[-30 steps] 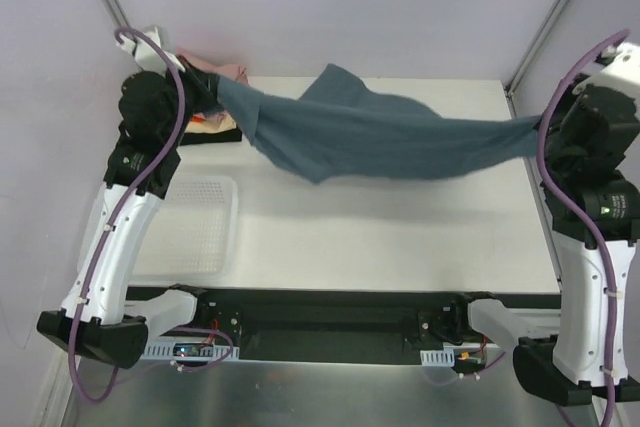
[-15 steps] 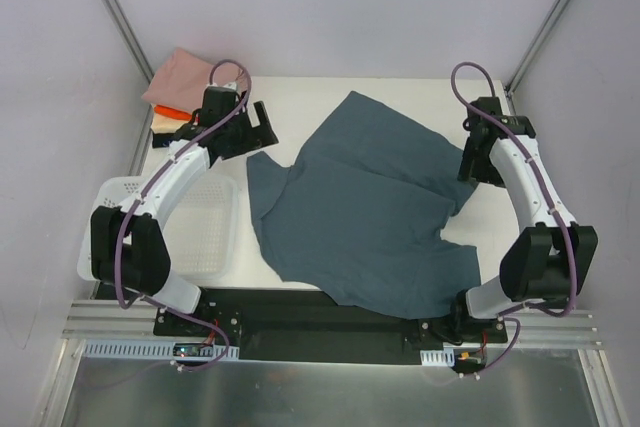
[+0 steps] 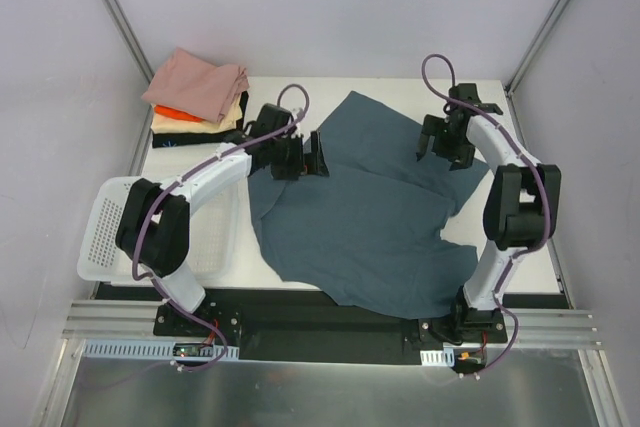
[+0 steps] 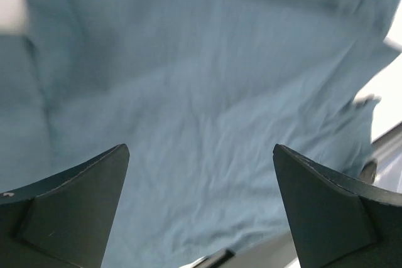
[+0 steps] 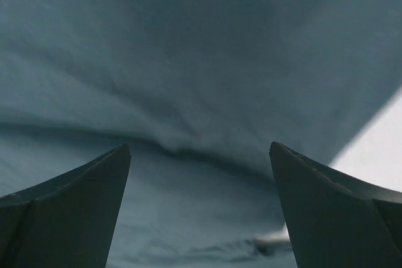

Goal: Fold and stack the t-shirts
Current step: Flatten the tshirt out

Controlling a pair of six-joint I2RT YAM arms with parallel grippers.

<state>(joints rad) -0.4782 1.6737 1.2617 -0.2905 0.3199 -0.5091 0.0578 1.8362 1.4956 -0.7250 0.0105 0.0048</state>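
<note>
A slate-blue t-shirt (image 3: pixel 360 232) lies spread and creased on the table, its lower hem reaching the near edge. My left gripper (image 3: pixel 312 155) hovers over the shirt's upper left part, open, with only blue cloth (image 4: pixel 207 80) below its fingers. My right gripper (image 3: pixel 441 143) hangs over the shirt's upper right part, also open, above a fold in the cloth (image 5: pixel 188 149). Neither holds anything. At the back left sits a stack of folded t-shirts (image 3: pixel 200 97): pink on top, then orange, cream and black.
A white lattice basket (image 3: pixel 105 237) stands at the table's left edge, beside the left arm. Bare white table (image 3: pixel 520 227) shows right of the shirt. Grey walls with metal corner posts close in the back and sides.
A second ago both grippers held the blue shirt stretched in the air. They have let go, the shirt lies on the table, and both arms have moved inward over it.
</note>
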